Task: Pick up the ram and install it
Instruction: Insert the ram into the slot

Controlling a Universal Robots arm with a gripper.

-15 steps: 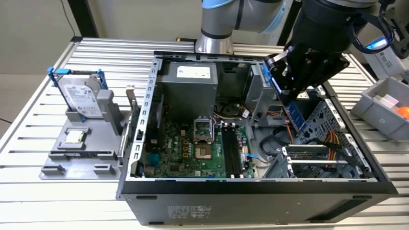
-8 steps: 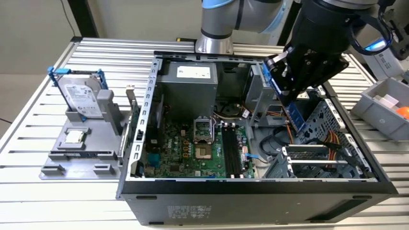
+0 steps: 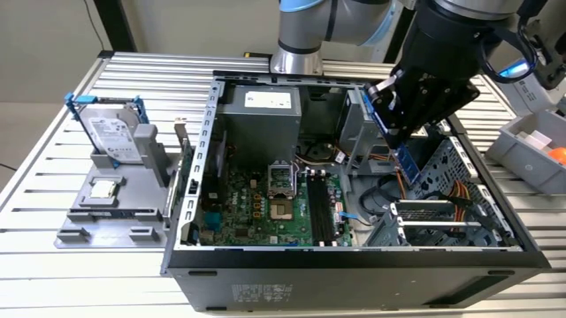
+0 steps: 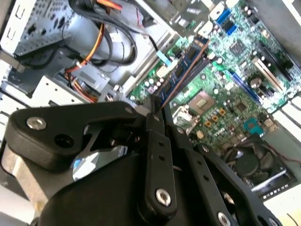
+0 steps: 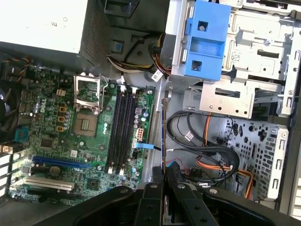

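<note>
Claw point(image 4: 155, 109) clamps ram point(image 4: 184, 69) over cables point(image 5: 211, 149), beside drive cage point(image 5: 256, 141).

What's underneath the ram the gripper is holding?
The ram, shut in the gripper, hangs over the edge of the motherboard, beside black and orange cables. The empty memory slots lie off to one side. The spot straight beneath the stick is covered.
</note>
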